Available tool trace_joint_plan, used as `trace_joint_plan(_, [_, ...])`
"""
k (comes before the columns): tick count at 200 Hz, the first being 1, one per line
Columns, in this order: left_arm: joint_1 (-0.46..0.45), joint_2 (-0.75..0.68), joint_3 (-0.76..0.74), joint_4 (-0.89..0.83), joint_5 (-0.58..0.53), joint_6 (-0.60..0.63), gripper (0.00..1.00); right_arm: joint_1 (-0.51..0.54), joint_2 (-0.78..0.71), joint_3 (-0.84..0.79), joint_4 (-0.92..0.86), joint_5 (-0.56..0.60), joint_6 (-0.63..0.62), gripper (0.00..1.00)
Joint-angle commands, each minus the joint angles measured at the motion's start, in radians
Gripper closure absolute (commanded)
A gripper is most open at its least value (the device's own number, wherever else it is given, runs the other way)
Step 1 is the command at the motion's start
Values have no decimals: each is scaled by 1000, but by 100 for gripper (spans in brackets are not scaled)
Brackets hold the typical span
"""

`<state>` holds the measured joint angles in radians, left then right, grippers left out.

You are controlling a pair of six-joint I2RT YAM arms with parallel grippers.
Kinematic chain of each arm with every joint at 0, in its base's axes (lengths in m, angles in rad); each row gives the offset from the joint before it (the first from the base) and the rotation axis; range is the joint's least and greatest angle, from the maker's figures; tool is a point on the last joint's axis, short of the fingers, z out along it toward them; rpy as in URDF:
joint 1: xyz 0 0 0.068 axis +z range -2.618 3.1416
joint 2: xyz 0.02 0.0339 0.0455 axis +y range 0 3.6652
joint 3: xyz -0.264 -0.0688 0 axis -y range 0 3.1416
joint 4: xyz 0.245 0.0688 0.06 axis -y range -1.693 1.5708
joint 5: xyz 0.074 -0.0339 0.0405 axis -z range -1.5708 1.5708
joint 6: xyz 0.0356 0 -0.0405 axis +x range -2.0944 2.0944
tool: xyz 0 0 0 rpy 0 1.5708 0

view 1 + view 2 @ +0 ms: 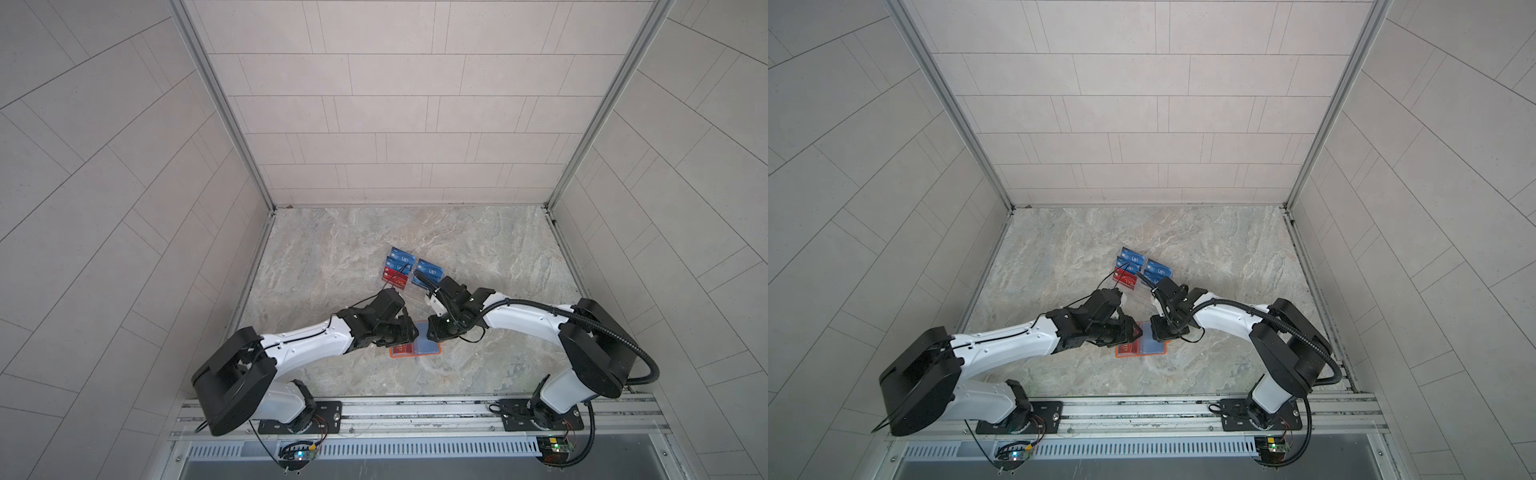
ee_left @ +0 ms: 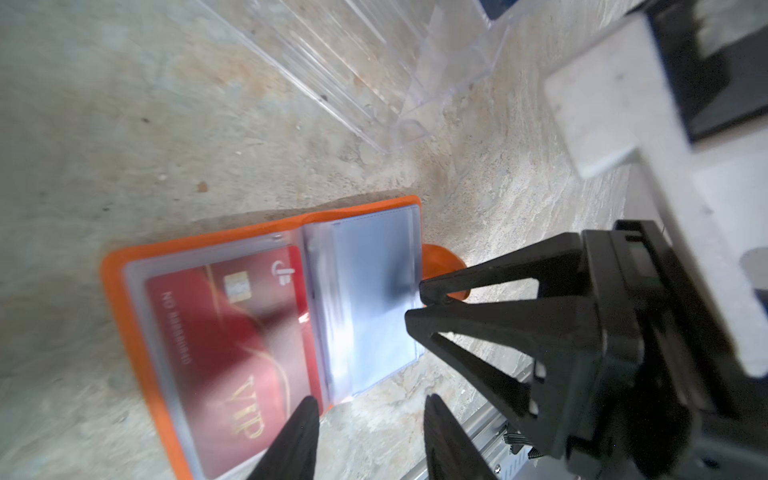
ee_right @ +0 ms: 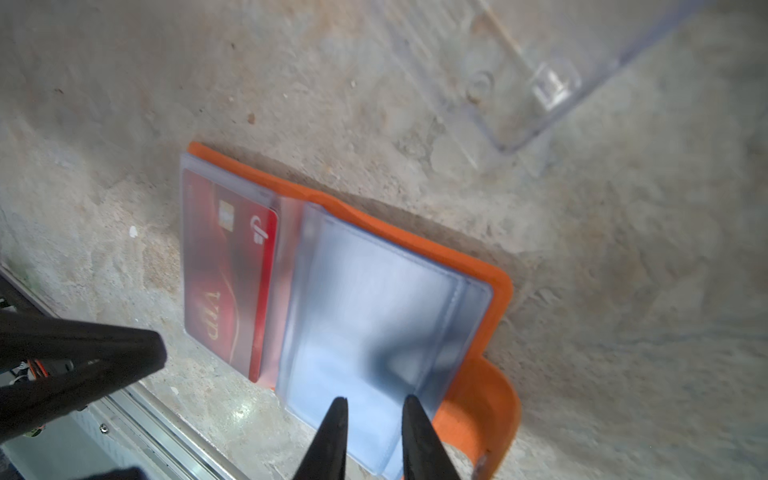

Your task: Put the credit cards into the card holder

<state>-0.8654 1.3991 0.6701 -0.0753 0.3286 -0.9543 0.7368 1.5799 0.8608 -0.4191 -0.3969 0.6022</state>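
The orange card holder [image 1: 415,351] [image 1: 1133,352] lies open on the table between both arms. A red VIP credit card [image 2: 232,332] [image 3: 232,282] sits in its one sleeve. The facing clear sleeves [image 3: 374,316] look empty. My left gripper [image 2: 371,401] is open at the holder's near edge, with bare table between its fingers. My right gripper [image 3: 375,400] is open by a narrow gap, its tips at the outer edge of the clear sleeves [image 2: 374,291]. More credit cards, blue [image 1: 401,255] and red [image 1: 392,279], stand in the racks behind.
Two clear acrylic tiered racks [image 1: 411,299] [image 2: 374,62] [image 3: 540,75] stand just beyond the holder, their lower tiers empty. The holder's orange snap tab [image 3: 494,407] sticks out beside my right gripper. A metal rail [image 1: 415,411] runs along the table's near edge.
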Motion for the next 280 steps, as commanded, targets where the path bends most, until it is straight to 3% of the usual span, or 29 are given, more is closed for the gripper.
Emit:
trace_joint_plan(1, [-9,37,15,112,29,-27,54,-2,-7,-6,-1,22,-4,74])
trace_joint_plan(78, [-7,161,-37,281,62,-71,56,-2,12,-29,19,44,12,74])
trace_joint_plan(209, [33,201,-57,269,75,-38,53,-4,49,-19,5,50,9,74])
trace_joint_plan(280, [34,227,-91,383,137,-92,53,-4,49,-17,6,53,14,74])
